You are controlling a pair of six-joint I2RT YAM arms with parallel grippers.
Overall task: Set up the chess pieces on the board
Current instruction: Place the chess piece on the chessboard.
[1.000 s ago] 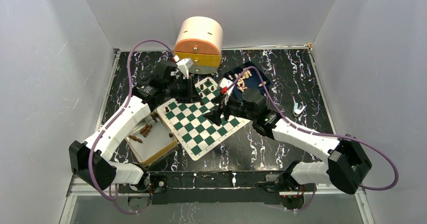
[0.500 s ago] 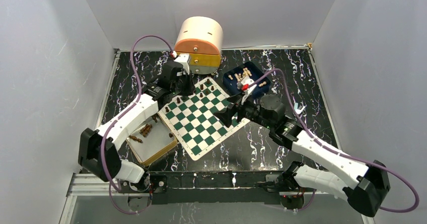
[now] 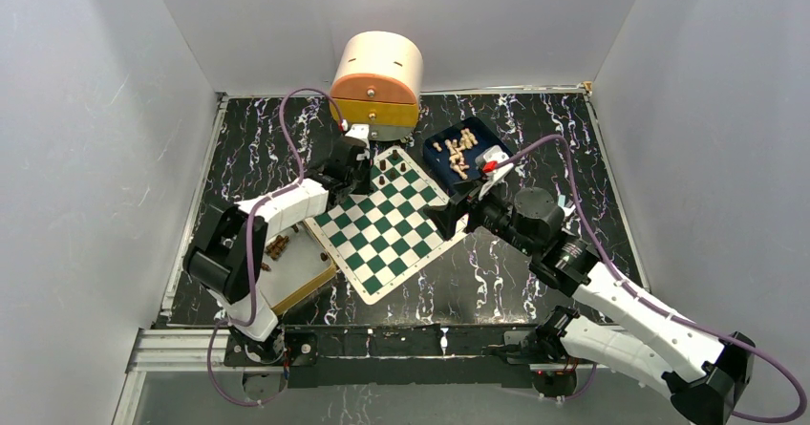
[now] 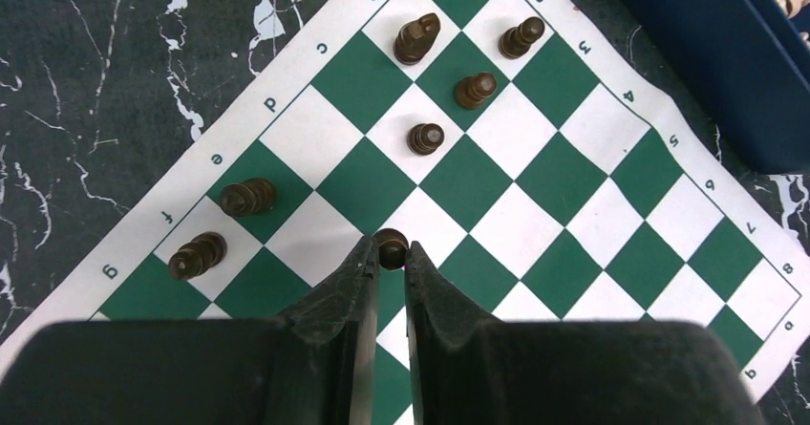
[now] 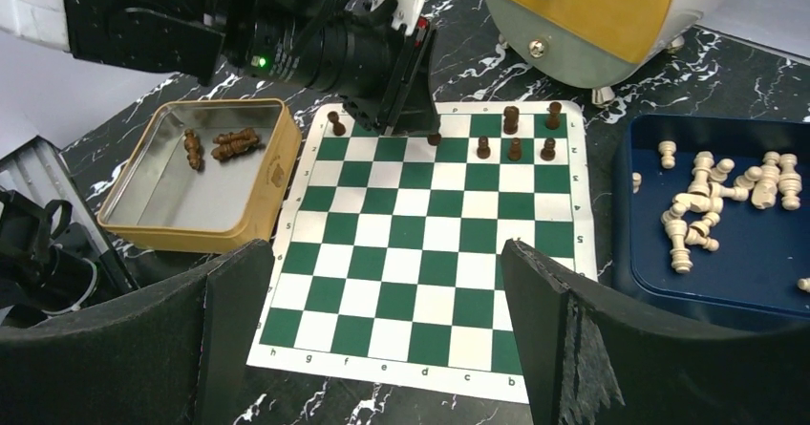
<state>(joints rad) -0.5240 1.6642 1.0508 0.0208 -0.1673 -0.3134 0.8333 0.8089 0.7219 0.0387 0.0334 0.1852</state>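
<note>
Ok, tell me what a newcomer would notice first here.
The green-and-white chessboard sits at the centre, with a few dark pieces clustered at its far corner. The left gripper is shut on a small dark piece there. Pale pieces lie heaped in a blue tray to the right.

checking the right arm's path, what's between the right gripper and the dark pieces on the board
Only bare board squares between the right gripper and the dark pieces, shown in the right wrist view.
</note>
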